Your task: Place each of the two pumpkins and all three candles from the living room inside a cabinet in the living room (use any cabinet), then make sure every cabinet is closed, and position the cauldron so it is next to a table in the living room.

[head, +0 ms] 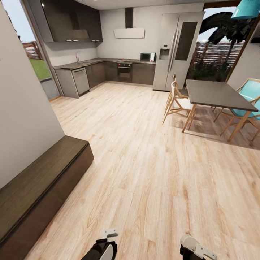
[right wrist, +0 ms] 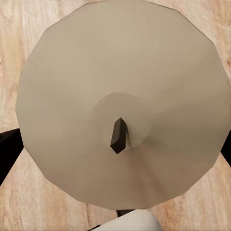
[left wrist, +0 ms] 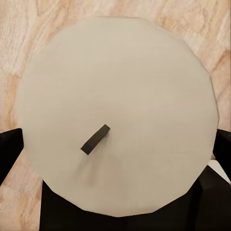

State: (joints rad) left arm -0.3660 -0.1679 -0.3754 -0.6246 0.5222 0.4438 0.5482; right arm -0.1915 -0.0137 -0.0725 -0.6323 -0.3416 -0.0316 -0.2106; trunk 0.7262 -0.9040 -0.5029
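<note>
Each pincer's dark fingers (left wrist: 9, 149) flank a beige candle (left wrist: 118, 113).

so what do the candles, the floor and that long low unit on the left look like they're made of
Left candle: matte off-white, wax-like, with a dark slanted wick. Right candle: duller beige, same waxy matte look, dark wick in a raised centre. Floor: pale wood planks, visible grain and seams, slight sheen. Cabinet: dark brown wood grain, satin; real wood or veneer can't be told.
</note>
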